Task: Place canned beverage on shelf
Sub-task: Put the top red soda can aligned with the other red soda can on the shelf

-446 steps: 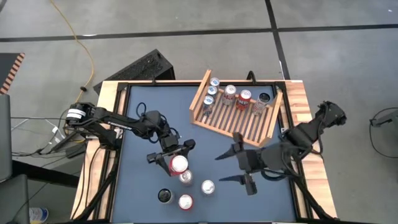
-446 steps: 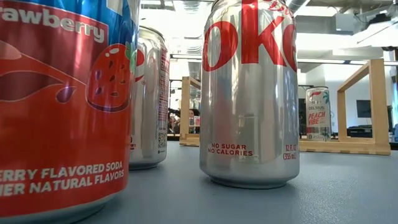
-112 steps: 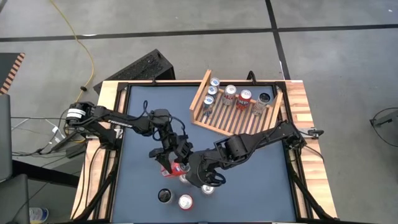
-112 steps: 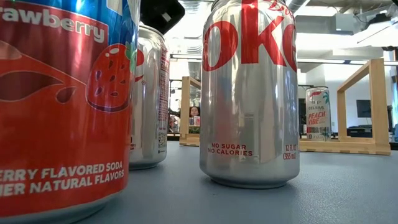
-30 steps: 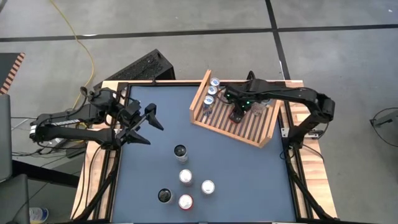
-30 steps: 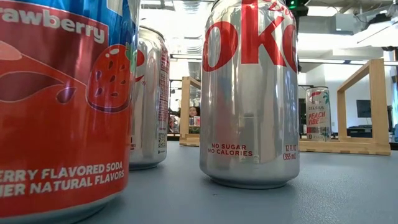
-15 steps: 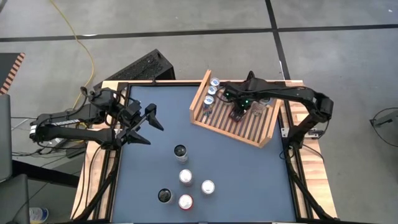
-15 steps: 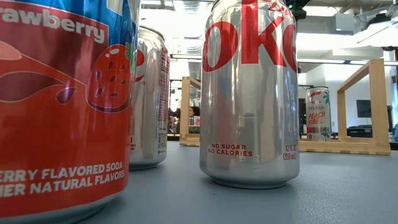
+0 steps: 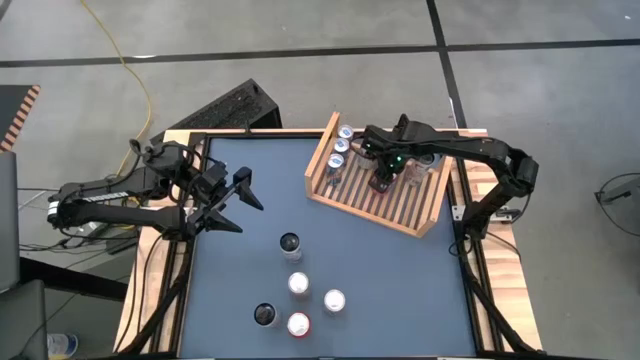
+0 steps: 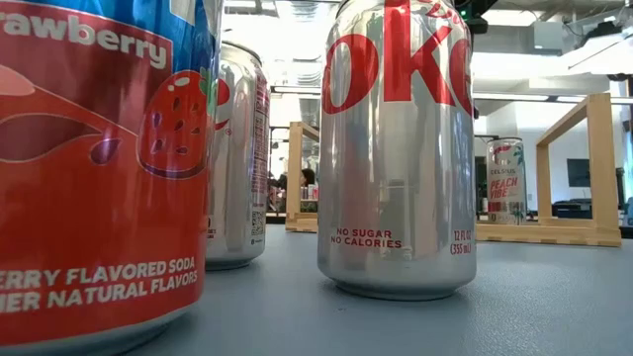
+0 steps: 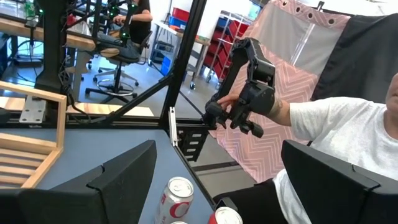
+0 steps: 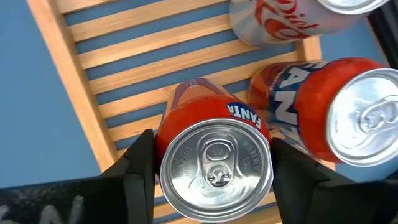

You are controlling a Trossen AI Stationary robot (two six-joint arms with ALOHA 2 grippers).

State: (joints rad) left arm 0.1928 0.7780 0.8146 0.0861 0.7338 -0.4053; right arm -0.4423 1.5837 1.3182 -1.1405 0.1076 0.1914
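The light wooden shelf (image 9: 400, 205) stands at the table's far right with several cans on its slats. My right gripper (image 9: 383, 180) reaches over it, shut on an orange Fanta can (image 12: 214, 158) that stands upright on the slats (image 12: 124, 74). A second Fanta can (image 12: 323, 112) and a Diet Coke can (image 12: 280, 25) stand close beside it. My left gripper (image 9: 232, 202) is open and empty above the table's left part; it also shows in the left wrist view (image 11: 224, 180). My right gripper pinches the Fanta can's round side wall (image 12: 163, 138) between its two fingers, one finger (image 12: 140, 171) on each side. The fingers come from above, pointing down. The can is upright, its top up, and its bottom seems to rest on the shelf's slats.
Several loose cans stand on the blue table: one (image 9: 290, 243) mid-table and a cluster near the near edge (image 9: 298, 324). In the low view a strawberry soda can (image 10: 99, 168) and a Diet Coke can (image 10: 396, 148) stand close. A person (image 11: 348, 137) sits beyond the table.
My right arm has moved a long way from mid-table down to the shelf, its gripper now at the Fanta can. My left arm has risen and moved back toward the table's left side.
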